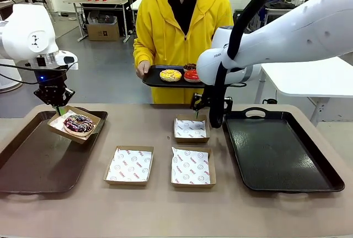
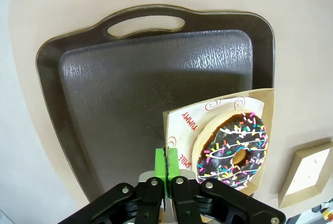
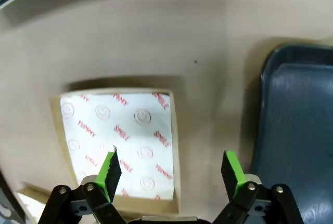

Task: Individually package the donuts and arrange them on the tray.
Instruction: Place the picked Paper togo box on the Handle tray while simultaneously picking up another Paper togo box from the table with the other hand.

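A chocolate-glazed donut with coloured sprinkles lies in a paper-lined cardboard box. My left gripper is shut on that box's edge and holds it tilted just over the left dark tray. My right gripper stands open low above an empty lined box, beside the right dark tray. The person holds a small black tray with a yellow-iced donut, a red-glazed donut and a chocolate one.
Two more empty lined boxes lie at the table's front middle. One box corner is at the right edge of the left wrist view. The right arm's large white link crosses the upper right of the front view.
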Controlling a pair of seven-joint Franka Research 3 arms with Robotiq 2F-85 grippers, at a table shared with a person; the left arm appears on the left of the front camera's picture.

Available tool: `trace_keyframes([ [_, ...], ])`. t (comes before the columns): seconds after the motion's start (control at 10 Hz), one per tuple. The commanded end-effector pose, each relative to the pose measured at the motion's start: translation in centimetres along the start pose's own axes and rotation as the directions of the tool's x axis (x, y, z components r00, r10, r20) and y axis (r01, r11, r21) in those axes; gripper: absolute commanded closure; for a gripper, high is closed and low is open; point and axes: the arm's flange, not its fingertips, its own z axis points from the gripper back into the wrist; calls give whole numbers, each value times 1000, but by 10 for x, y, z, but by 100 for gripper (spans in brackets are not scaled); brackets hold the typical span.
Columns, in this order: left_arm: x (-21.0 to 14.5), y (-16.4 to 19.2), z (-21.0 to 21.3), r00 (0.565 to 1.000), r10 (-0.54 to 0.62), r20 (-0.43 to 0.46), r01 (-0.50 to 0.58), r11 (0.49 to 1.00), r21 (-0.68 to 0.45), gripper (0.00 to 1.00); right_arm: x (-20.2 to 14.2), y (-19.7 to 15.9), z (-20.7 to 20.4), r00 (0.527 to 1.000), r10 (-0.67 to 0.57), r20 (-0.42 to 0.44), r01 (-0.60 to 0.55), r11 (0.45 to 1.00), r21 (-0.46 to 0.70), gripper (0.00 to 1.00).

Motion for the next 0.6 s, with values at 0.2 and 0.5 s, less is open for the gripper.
trace_keyframes([
  [0.2,-1,1,2,1000,3,1,-3,1000,1,99,22,10,-18,1000,-12,-23,11,1000,-18,0],
  [0.5,-1,1,2,1000,3,1,-3,1000,1,99,22,7,-21,997,-27,-71,25,999,-32,100],
])
